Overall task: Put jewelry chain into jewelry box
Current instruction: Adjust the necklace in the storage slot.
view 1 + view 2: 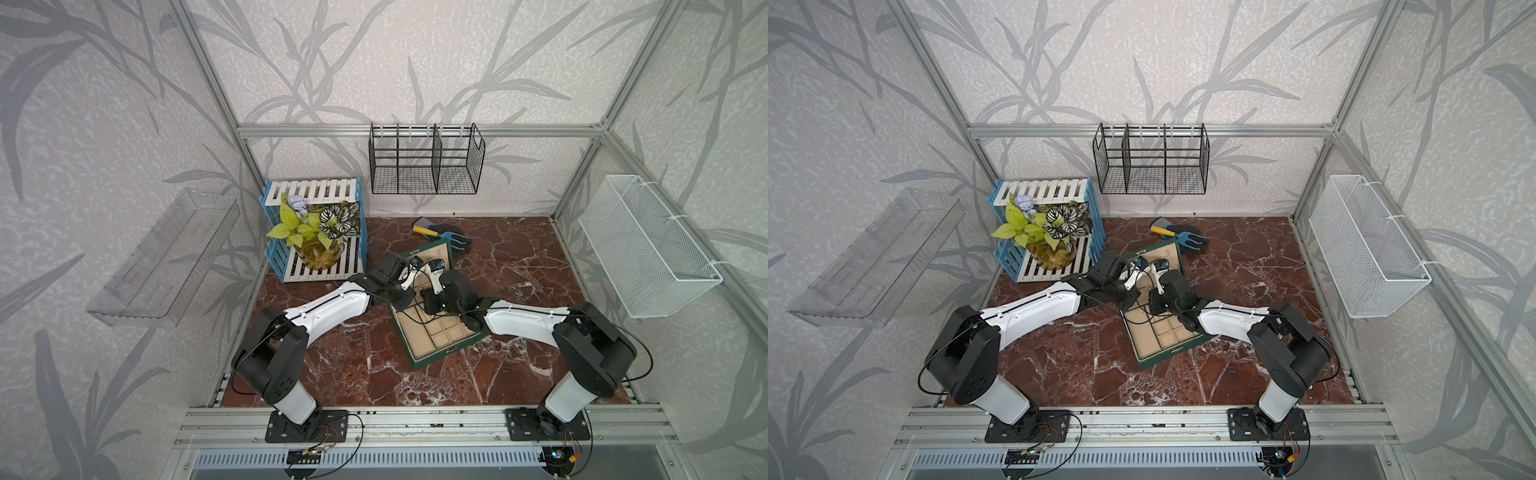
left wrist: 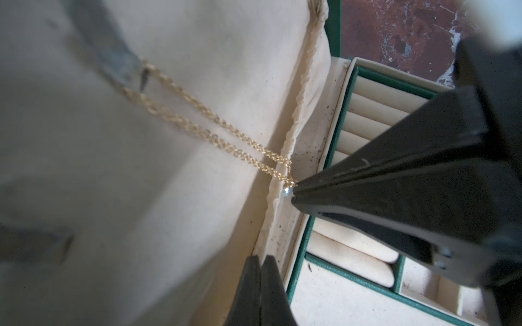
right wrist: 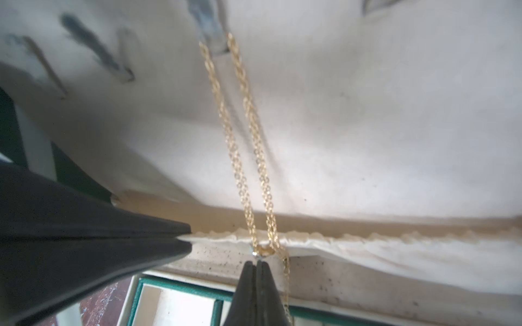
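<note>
**Chain (image 3: 248,158): light, limp, snag-prone**

We find it hanging from a hook (image 3: 211,36) on the far lid (image 1: 434,251) of the box (image 1: 432,357). Right gripper (image 3: 257,264) closed at the pendant (image 2: 286,192), grip unconfirmed; left gripper (image 2: 260,261) closed on the edge of the lid's fabric pocket. We judge the pendant the surest hold.

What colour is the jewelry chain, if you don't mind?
The jewelry chain is gold, clearest in the right wrist view.
</note>
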